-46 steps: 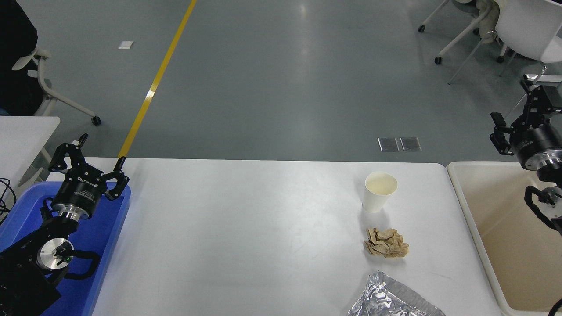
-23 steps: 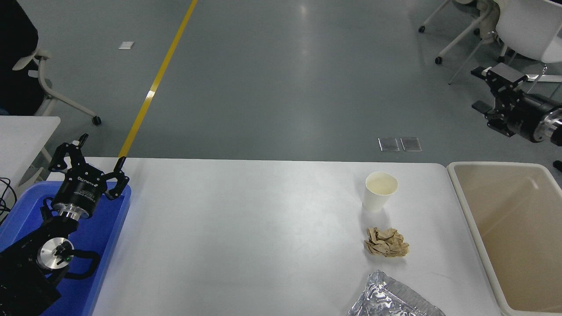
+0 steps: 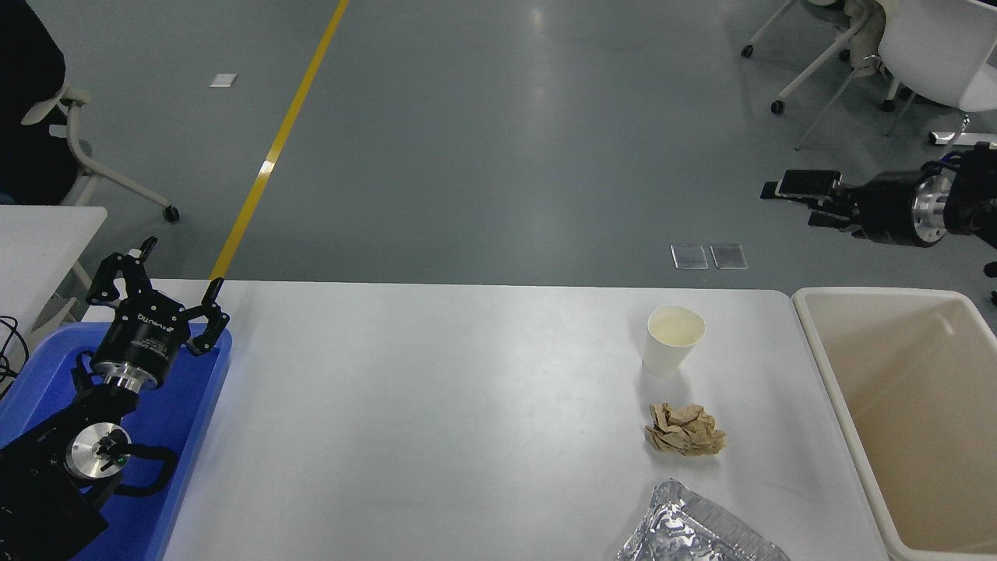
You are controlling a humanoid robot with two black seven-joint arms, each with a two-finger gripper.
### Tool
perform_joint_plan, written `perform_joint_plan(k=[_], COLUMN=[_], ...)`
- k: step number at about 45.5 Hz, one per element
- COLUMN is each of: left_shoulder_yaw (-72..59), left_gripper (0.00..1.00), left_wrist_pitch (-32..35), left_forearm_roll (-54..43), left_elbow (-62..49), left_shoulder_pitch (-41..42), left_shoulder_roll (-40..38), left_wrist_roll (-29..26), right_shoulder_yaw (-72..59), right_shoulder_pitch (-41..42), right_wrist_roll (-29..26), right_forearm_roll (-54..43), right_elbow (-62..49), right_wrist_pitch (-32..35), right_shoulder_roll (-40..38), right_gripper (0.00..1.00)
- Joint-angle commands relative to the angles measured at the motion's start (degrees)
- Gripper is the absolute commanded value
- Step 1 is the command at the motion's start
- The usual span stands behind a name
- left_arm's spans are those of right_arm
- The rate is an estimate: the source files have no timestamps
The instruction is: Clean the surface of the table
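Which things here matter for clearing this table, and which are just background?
Job: table surface, paper cup, crumpled brown paper, foil tray, beige bin, right tool.
Background: blue tray, parked left tool, chairs, yellow floor line.

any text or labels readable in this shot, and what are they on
Left gripper: white print across its black body, seen upside down and too small to read for sure.
Paper cup, crumpled brown paper, foil tray, beige bin, blue tray: no text visible.
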Motion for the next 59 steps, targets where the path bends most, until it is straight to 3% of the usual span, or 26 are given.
perform_joint_plan(k=[1, 17, 59], left_shoulder_yaw=[0.0, 0.0, 0.0], left_gripper=[1.0, 1.0, 1.0], left_wrist_pitch=[0.0, 0.0, 0.0], left_forearm_roll=[0.0, 0.0, 0.0], left_elbow=[0.0, 0.0, 0.0], left_shoulder_pitch=[0.0, 0.0, 0.0], left_shoulder_roll=[0.0, 0.0, 0.0], left_wrist_roll=[0.0, 0.0, 0.0], right_shoulder_yaw=[-5.2, -10.7, -13.8], right_shoulder_pitch=[1.6, -3.7, -16.9], right_wrist_roll=[0.0, -0.2, 0.0], right_forearm_roll=[-8.9, -8.8, -8.9], right_elbow=[0.9, -10.3, -22.6], right_wrist_pitch=[-0.4, -2.5, -9.4], right_shoulder_roll=[6.8, 17.9, 25.0], right_gripper=[0.99, 0.99, 0.94])
